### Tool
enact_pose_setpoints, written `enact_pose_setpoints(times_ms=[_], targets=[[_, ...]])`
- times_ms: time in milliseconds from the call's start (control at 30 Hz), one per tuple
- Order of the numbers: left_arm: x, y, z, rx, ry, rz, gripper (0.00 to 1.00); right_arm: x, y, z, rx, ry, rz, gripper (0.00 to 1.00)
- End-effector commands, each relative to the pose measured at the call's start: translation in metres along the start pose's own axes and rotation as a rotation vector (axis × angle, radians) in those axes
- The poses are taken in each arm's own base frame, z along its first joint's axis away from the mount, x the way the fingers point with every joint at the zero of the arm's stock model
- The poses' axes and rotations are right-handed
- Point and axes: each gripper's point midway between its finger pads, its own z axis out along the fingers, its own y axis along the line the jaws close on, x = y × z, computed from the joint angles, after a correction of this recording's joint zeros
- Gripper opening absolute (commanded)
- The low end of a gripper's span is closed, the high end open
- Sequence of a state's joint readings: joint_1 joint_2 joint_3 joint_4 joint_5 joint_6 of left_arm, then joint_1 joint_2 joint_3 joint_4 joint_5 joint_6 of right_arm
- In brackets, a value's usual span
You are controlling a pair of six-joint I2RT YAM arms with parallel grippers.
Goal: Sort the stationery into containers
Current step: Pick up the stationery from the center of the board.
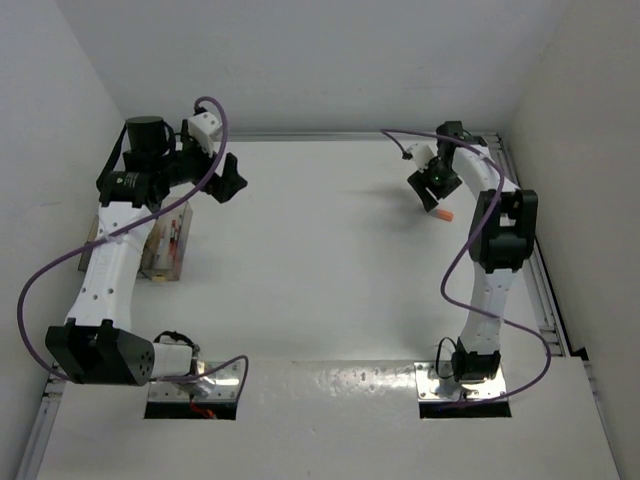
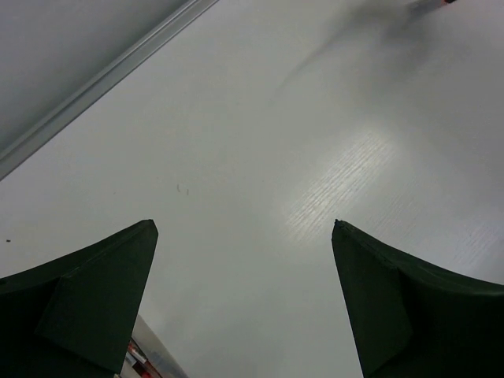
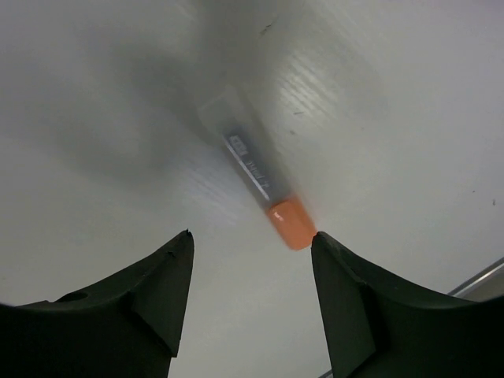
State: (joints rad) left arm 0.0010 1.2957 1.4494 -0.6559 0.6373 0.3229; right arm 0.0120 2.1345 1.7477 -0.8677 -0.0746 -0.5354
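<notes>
A marker with a clear-whitish barrel (image 3: 244, 150) and an orange-pink cap (image 3: 290, 223) lies on the white table, slightly blurred. It is just beyond my right gripper (image 3: 252, 235), its cap beside the right fingertip (image 3: 324, 240). That gripper (image 1: 432, 190) is open with nothing between its fingers, at the far right of the table, and the marker's cap (image 1: 444, 214) shows just below it. The containers (image 1: 168, 243) sit at the left under my left arm, with red pens showing inside. My left gripper (image 1: 226, 184) hangs open and empty (image 2: 244, 228) over bare table, and a corner of the containers (image 2: 140, 358) shows by its left finger.
A metal rail (image 1: 300, 136) runs along the table's back edge and another (image 1: 545, 280) down the right side. White walls close in at the left, back and right. Purple cables (image 1: 215, 150) loop off both arms.
</notes>
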Motion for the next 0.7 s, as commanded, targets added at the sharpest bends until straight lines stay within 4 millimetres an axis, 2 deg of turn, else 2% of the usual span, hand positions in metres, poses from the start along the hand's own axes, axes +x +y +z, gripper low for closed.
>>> enact_pose_setpoints(times_ms=[0,100,200,233,267,500,667], targets=[[-0.014,-0.013,0.003,0.007,-0.043,0.017,1.0,-0.02,-0.029,-0.009,0.074,-0.048,-0.093,0.6],[-0.012,-0.022,0.011,0.033,-0.037,0.011,1.0,-0.02,-0.03,0.008,0.056,-0.038,-0.122,0.61],[-0.014,-0.026,0.013,0.039,-0.036,0.016,1.0,-0.019,-0.025,0.016,0.022,-0.032,-0.133,0.6],[-0.014,-0.027,0.013,0.04,-0.037,0.017,1.0,-0.01,-0.034,0.018,0.016,-0.031,-0.106,0.6],[-0.014,-0.028,0.015,0.043,-0.035,0.018,1.0,-0.008,-0.033,0.022,0.008,-0.03,-0.102,0.6],[-0.016,-0.032,0.018,0.042,-0.029,0.023,1.0,0.007,-0.033,0.046,-0.043,-0.002,-0.094,0.54],[-0.016,-0.034,0.02,0.042,-0.023,0.02,1.0,0.014,-0.032,0.056,-0.075,0.015,-0.098,0.47]])
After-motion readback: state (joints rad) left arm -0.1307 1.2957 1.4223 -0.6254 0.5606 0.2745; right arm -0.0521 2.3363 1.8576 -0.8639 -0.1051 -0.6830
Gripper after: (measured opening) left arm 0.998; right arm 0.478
